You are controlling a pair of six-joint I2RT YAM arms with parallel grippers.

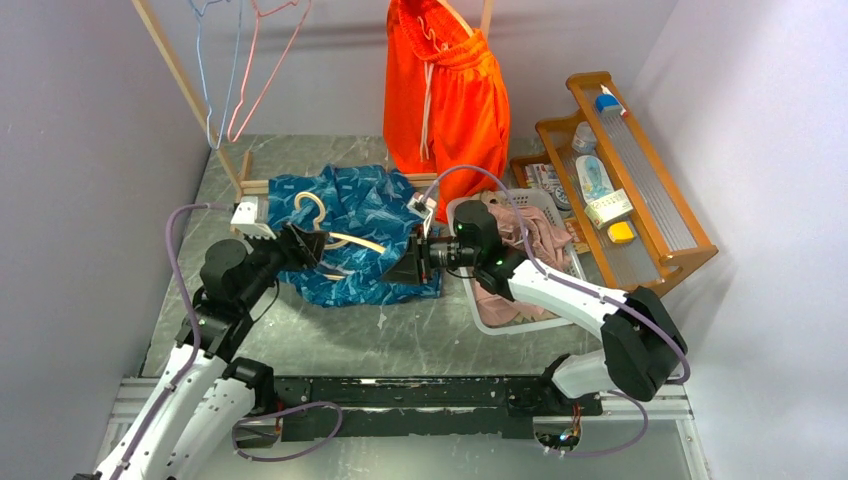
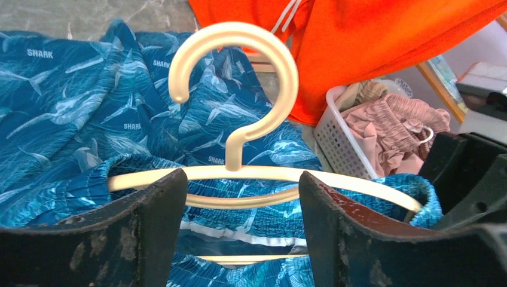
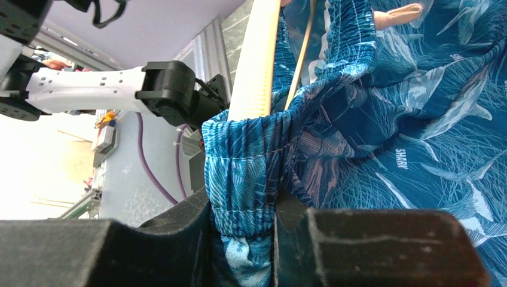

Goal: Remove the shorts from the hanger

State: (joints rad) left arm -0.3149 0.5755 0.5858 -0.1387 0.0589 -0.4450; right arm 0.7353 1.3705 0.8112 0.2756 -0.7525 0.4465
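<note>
Blue patterned shorts (image 1: 360,235) are held up over the table, their waistband stretched over a cream plastic hanger (image 1: 330,225). In the left wrist view the hanger (image 2: 239,78) has its hook pointing up, and my left gripper (image 2: 242,197) stands open with a finger on each side of the bars below the hook, touching neither. My right gripper (image 3: 245,233) is shut on the bunched blue waistband (image 3: 245,167) at the hanger's end (image 3: 257,60). Orange shorts (image 1: 445,90) with a white cord hang on the rack behind. Pink shorts (image 1: 535,240) lie in a white basket (image 1: 520,322).
A wooden rack post (image 1: 185,80) at the back left carries thin wire hangers (image 1: 240,70). A wooden shelf tray (image 1: 640,170) with small items stands at the right, beside the basket. Grey walls close in on both sides.
</note>
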